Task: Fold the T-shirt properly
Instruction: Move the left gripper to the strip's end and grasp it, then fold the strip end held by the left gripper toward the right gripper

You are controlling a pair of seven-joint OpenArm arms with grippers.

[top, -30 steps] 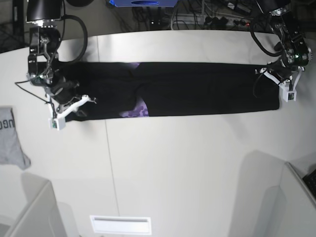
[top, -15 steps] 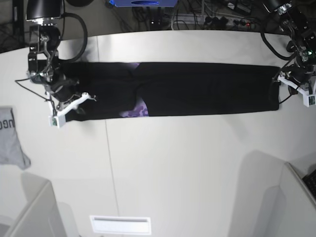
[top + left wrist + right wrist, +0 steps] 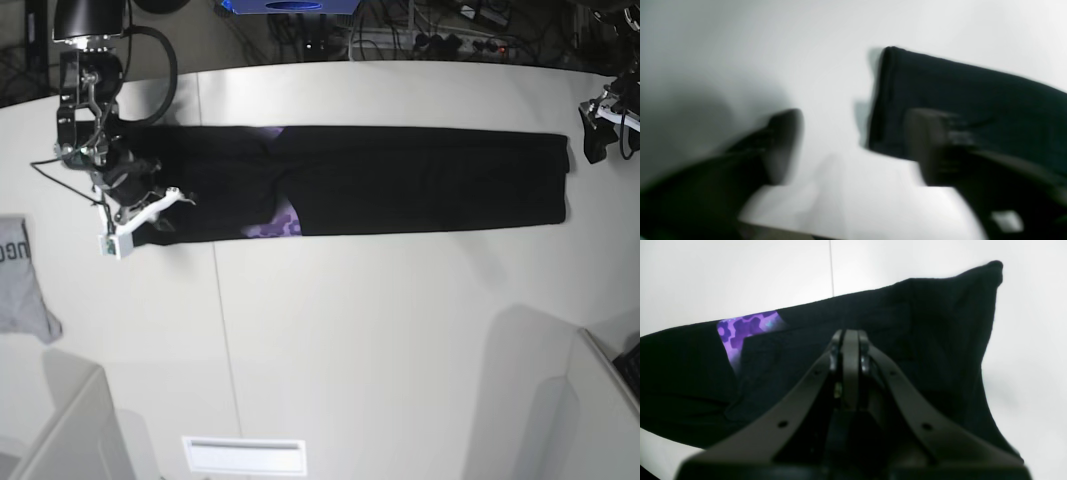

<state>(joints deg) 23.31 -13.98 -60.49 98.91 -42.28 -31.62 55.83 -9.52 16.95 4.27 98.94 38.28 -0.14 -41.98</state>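
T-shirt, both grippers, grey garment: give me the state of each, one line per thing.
T-shirt: folded into a long narrow band, lying flat on the table, purple print showing at one gap.
Left gripper: open, holding nothing, off the shirt's end.
Right gripper: shut, over the shirt's other end; grip on the cloth not visible.
Grey garment: lying loose at the table's edge, untouched.

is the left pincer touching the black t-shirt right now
Apart. The base view shows the left pincer past the T-shirt hem, bare table between them.
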